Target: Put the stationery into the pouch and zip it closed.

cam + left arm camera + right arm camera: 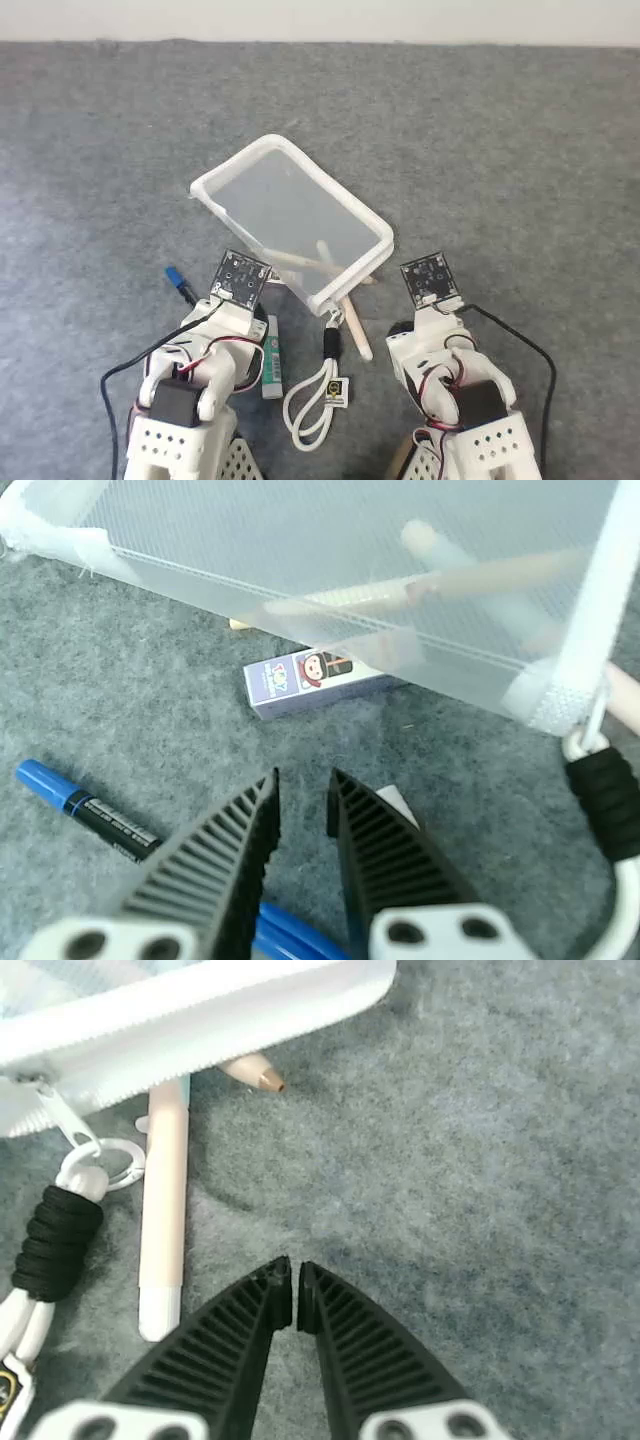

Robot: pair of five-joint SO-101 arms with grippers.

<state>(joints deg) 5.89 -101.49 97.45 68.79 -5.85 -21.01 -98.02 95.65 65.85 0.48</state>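
Note:
A translucent white mesh pouch lies in the middle of the grey felt. Two beige pens cross at its near corner, and I cannot tell if they are inside it or under it. In the right wrist view one beige pen lies beside the zipper edge. A small printed box and a blue marker lie near the pouch. My left gripper hovers over the felt just short of the box, narrowly open and holding nothing. My right gripper is shut and empty, close to the pen.
A white cord loop with a black wrapped end lies between the two arms, clipped to the pouch by a ring. A green and white stick rests by the left arm. Open felt stretches to the right and behind the pouch.

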